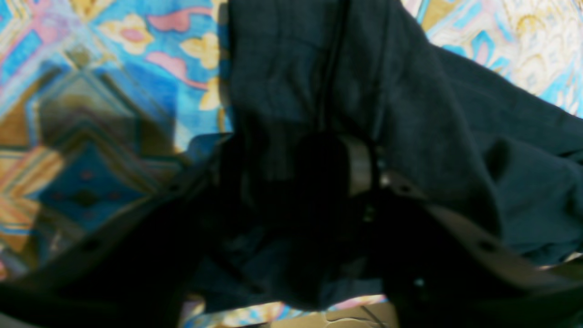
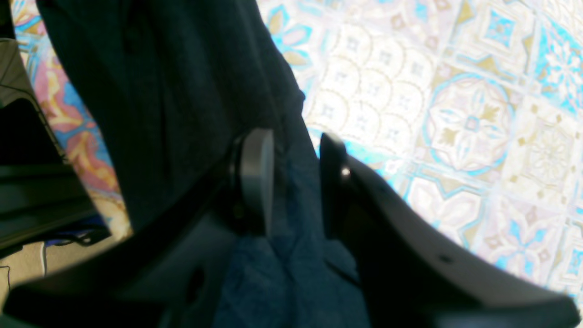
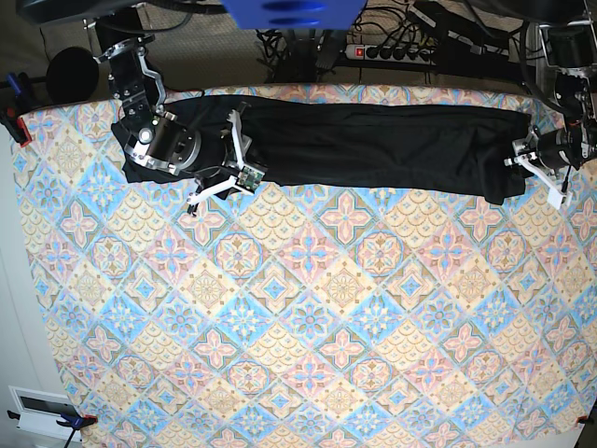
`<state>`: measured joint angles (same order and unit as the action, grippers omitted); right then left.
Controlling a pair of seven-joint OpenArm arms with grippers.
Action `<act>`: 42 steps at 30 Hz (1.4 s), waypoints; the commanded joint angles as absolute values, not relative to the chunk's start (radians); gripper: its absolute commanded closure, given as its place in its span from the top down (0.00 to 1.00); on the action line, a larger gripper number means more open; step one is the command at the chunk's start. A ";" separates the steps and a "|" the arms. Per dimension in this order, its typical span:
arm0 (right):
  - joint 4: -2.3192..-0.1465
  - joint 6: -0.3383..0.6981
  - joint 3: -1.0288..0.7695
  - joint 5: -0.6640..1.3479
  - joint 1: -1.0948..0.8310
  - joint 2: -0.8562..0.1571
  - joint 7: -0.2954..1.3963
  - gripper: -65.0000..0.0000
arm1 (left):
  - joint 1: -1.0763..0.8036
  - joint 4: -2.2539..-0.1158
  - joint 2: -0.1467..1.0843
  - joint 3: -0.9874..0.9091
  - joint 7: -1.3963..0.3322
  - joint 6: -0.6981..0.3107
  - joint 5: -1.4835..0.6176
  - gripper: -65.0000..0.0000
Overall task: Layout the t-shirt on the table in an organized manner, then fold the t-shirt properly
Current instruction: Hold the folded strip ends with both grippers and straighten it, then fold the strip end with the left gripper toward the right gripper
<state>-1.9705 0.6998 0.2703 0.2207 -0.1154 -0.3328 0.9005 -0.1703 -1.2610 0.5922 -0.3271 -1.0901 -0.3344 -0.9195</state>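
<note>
The right gripper holds nothing, its fingers parted above the t-shirt, dark cloth filling the gap between them in the right wrist view. The left gripper sits at the garment's opposite end; in the left wrist view its fingers are buried in shadowed fabric, and whether they are spread or clamped cannot be told. Between the two, the black t-shirt lies stretched in a long narrow band along the far edge of the table, its upper border running close to that edge. Its lower border is fairly straight, dipping slightly near the left gripper. The whole near expanse of the tiled cloth, from the shirt's lower border to the front edge, lies bare. A power strip and cables sit beyond the far edge.
</note>
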 commanded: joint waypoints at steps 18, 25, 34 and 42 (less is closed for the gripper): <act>-1.991 0.698 0.245 0.360 -0.084 -0.338 0.885 0.26 | -0.127 -1.257 0.616 -0.613 -1.161 -0.343 -0.947 0.00; -1.991 0.698 0.171 0.456 -0.090 -0.340 0.885 0.26 | -0.035 -1.257 0.677 -0.719 -1.165 -0.343 -0.868 0.00; -1.991 0.698 0.120 0.509 -0.091 -0.340 0.885 0.26 | -0.035 -1.342 0.713 -0.720 -1.268 -0.343 -0.966 0.00; -1.992 0.698 0.120 0.509 -0.091 -0.343 0.885 0.26 | -0.180 -1.707 0.504 -0.716 -1.290 -0.335 -0.993 0.00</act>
